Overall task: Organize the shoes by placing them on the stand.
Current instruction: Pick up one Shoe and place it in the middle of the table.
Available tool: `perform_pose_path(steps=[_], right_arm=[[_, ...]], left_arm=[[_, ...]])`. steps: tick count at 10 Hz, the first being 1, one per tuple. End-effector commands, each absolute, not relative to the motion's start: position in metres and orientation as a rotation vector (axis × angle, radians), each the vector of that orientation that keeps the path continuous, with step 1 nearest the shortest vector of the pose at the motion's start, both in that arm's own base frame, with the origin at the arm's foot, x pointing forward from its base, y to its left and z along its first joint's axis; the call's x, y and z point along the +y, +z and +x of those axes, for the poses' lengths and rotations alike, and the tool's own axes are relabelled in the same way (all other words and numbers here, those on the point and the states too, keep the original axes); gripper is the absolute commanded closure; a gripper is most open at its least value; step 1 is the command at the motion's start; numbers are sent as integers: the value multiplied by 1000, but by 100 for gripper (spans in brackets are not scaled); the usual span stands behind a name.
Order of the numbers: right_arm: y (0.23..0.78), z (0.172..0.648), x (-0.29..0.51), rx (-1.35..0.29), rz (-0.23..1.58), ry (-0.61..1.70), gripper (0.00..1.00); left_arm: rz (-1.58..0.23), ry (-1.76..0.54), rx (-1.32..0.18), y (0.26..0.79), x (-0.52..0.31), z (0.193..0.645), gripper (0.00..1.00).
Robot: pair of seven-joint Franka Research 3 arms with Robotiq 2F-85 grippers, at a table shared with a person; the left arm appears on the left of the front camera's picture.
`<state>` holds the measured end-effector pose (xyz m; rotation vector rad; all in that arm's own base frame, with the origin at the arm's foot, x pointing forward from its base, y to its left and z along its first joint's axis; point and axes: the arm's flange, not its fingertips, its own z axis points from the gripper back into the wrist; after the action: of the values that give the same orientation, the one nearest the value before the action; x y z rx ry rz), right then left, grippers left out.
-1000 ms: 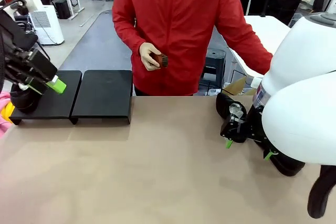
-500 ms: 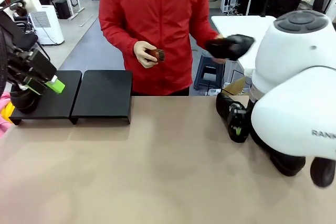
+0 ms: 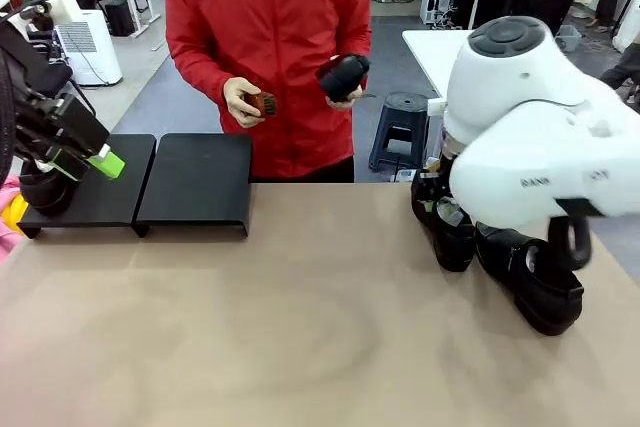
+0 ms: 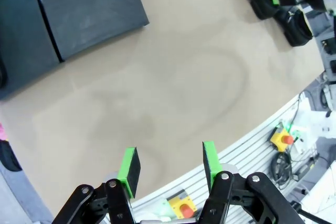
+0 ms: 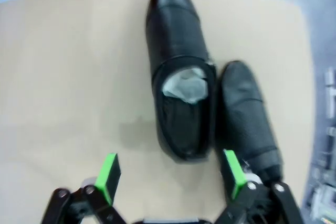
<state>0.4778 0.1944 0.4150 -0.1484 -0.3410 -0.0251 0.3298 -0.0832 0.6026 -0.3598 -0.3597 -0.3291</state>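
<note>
While right end effector (image 5: 170, 169) gapes wide, empty, paper-stuffed shoe (image 5: 181, 72) lies ahead btw its fingers (image 5: 109, 174).

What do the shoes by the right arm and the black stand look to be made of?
The shoes: probably polished leather or a lookalike; black, smooth, with soft highlights on the toe. White crumpled paper fills one. The stand: matte black, flat with crisp bent edges, likely painted metal or plastic; unclear which.

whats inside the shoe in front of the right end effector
In the opening of the shoe, crumpled white paper shows at the front end. The heel end looks dark and bare. Whether paper runs into the toe is hidden by the leather upper.
</note>
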Motion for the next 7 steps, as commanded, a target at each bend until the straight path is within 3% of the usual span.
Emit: perform_pose_path(steps=[1,7], right_arm=[[409,512,206,-287,-121,10,0],[370,549,208,-170,-45,7,0]], left_arm=[[-384,-343,-358,603,-82,329,36],[-384,-343,-358,603,-82,329,36]])
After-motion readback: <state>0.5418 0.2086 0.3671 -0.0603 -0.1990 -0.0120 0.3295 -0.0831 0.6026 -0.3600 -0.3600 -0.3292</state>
